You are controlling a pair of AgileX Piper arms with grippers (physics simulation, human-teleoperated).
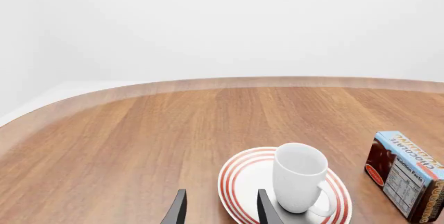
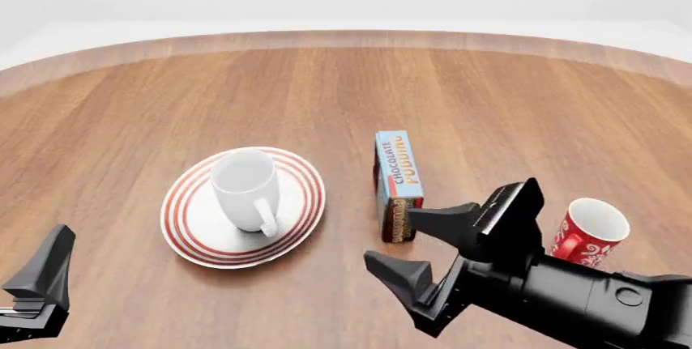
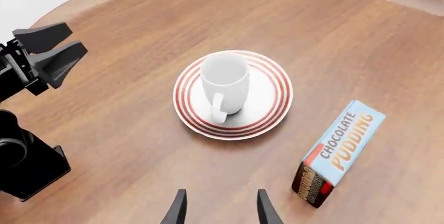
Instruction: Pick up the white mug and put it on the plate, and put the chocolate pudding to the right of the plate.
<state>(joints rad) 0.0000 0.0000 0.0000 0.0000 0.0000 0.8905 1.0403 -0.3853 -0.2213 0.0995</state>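
The white mug (image 2: 246,185) stands upright on the red-ringed plate (image 2: 207,237), handle toward the near side. Just right of the plate the chocolate pudding (image 2: 397,177) box rests on the table, blue face up. My right gripper (image 2: 420,245) hovers open close in front of the box and holds nothing. Low at the near left, my left gripper (image 2: 44,283) is apart from the plate. The left wrist view shows the mug (image 1: 298,176), plate (image 1: 243,178), pudding (image 1: 408,174) and the open left gripper (image 1: 220,211). The right wrist view shows the mug (image 3: 225,82), plate (image 3: 269,97), pudding (image 3: 341,148) and the empty right gripper (image 3: 220,208).
A red mug with white patterns (image 2: 585,231) stands on the table to the right, beside my right arm. The round wooden table's (image 2: 346,82) far edge curves across the back. The left arm (image 3: 28,78) fills the side of the right wrist view.
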